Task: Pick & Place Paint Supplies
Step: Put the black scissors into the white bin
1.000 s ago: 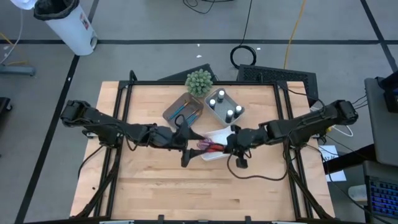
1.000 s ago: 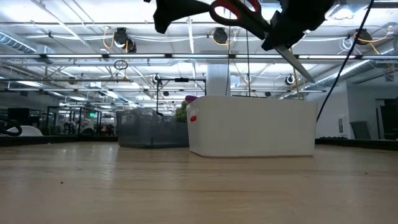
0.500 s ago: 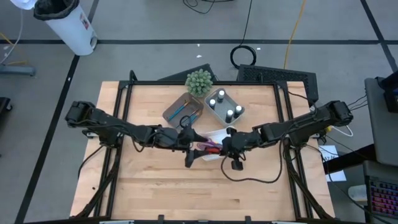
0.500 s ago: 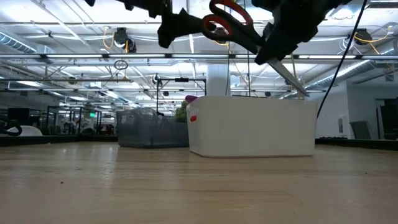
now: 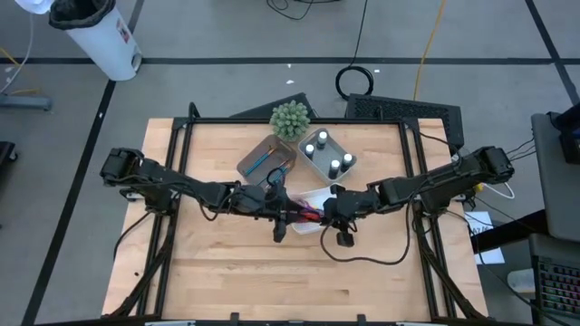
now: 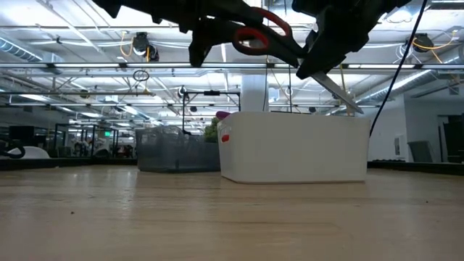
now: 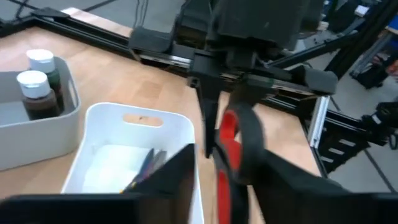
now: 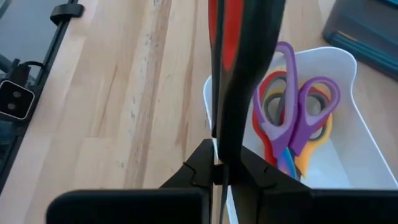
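Observation:
The red-and-black-handled scissors (image 5: 306, 215) hang in the air above the white tray (image 5: 314, 199), between my two grippers. My right gripper (image 5: 329, 214) comes from the table's right and is shut on them. My left gripper (image 5: 283, 214) comes from the left and is open, with its fingers on either side of the red handle loop (image 7: 227, 146). In the low view the handles (image 6: 255, 35) are high and the blades (image 6: 341, 93) slant down. Purple, red and yellow scissors (image 8: 292, 118) lie in the white tray. My right gripper (image 8: 219, 171) pinches the scissors' shut blades (image 8: 219, 146) between its two fingers, just behind the handles. The scissors lie along the fingers, handles (image 8: 236, 56) pointing away toward the table's left. They are lifted clear and tilted, with the blade tips (image 6: 349, 105) sticking out below. My left gripper (image 7: 224, 174) stands around the handle loop; whether it touches, I cannot tell.
The grey tray with brushes (image 5: 268, 160) and the pale blue-grey tray with white-capped bottles (image 5: 328, 156) sit just beyond the white tray. The green spiky plant (image 5: 290, 119) stands at the far edge. Bare wood lies toward the near edge (image 5: 290, 281).
My left gripper has moved toward the table's right, up to the scissors' handles, and now stands around them. My right gripper has shifted slightly left with the scissors, and the handles have come down a little in the low view.

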`<state>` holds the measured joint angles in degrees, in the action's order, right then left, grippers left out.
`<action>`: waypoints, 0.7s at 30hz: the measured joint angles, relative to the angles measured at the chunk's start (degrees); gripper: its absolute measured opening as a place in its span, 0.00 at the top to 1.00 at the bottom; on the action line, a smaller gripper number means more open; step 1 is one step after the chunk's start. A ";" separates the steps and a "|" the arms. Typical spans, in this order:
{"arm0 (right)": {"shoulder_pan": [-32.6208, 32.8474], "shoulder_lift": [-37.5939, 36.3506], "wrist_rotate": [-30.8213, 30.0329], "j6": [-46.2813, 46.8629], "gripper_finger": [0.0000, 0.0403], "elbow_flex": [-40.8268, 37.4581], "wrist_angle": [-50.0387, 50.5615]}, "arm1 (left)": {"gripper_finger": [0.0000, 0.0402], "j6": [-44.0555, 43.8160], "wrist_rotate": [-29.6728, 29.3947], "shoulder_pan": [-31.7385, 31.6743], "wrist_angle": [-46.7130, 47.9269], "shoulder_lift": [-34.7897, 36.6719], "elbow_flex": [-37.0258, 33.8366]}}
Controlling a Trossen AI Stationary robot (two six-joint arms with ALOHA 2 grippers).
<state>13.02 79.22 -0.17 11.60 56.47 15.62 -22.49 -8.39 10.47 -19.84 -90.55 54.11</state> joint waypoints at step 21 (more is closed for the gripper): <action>-0.55 -14.93 -15.98 -5.88 0.48 0.02 12.74 | 0.92 -2.61 -6.65 2.94 -1.83 1.76 -0.07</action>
<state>12.47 64.29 -16.15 5.72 56.49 28.37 -25.10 -15.04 13.41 -21.68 -88.79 54.04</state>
